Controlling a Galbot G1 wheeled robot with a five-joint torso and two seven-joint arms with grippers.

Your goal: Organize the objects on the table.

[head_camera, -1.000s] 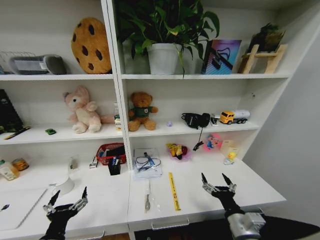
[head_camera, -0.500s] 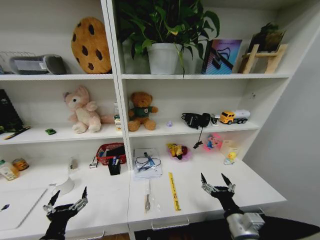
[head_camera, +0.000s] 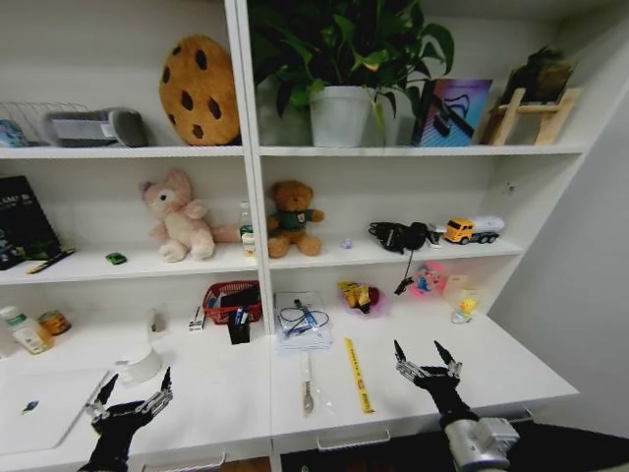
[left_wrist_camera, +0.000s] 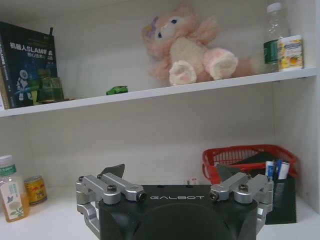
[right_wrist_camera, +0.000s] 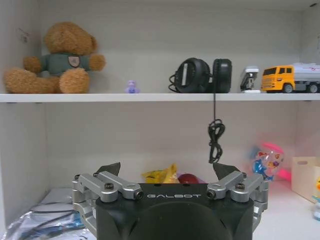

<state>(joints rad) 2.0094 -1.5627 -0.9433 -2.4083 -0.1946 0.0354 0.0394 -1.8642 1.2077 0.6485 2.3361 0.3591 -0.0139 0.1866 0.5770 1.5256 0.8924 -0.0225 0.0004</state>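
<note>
A silver laptop lies closed at the desk's near left corner. The tiny green toy car sits on the middle shelf, left of a pink plush. A black pen lies on that shelf beside a dark book. Blue-capped pens stand in a black holder. My left gripper hovers open over the white table near the front edge, right of the laptop. My right gripper is open over the desk's right part, holding nothing.
A red basket, a bagged cable, a yellow ruler and a metal tool lie mid-desk. Bottles stand at the left. Headphones, a yellow truck, a teddy bear and a plant fill the shelves.
The whole picture has shifted to the right, so the camera has turned a little left and more of the laptop shows. Both grippers hold the same open pose.
</note>
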